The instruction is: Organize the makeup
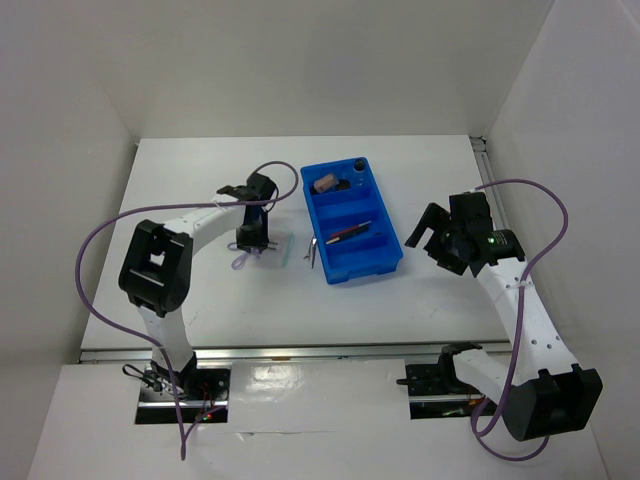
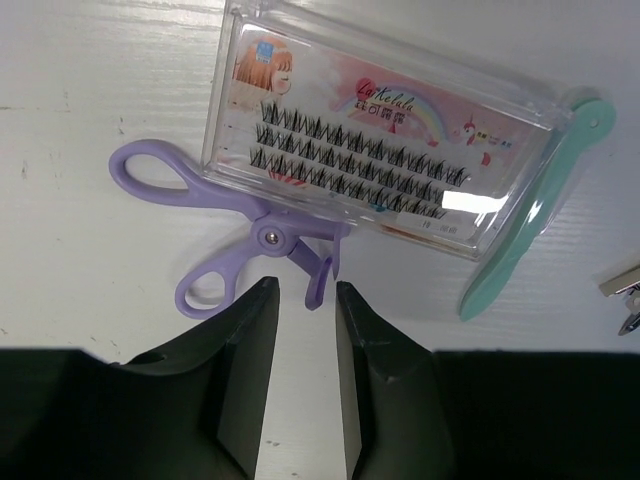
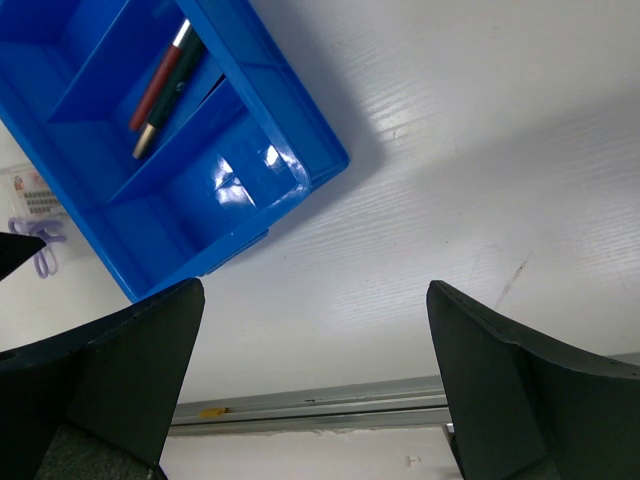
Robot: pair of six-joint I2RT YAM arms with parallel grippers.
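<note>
A lilac looped piece (image 2: 250, 225), shaped like small scissors, lies on the white table, partly under a white red-printed flat packet (image 2: 370, 150) of lashes. My left gripper (image 2: 303, 300) hovers just above the lilac piece's tip, its jaws a narrow gap apart with nothing between them; it also shows in the top view (image 1: 248, 243). The blue tray (image 1: 385, 255) holds a tan bottle with black cap (image 1: 328, 183) and thin dark pencils (image 1: 348, 233), which also show in the right wrist view (image 3: 160, 85). My right gripper (image 3: 315, 300) is wide open and empty, right of the tray's near corner.
A teal eyebrow razor lies beside the packet. A small metal clip (image 2: 625, 290) lies between it and the tray. A metal rail (image 3: 330, 410) runs along the table's near edge. White walls enclose the table on three sides.
</note>
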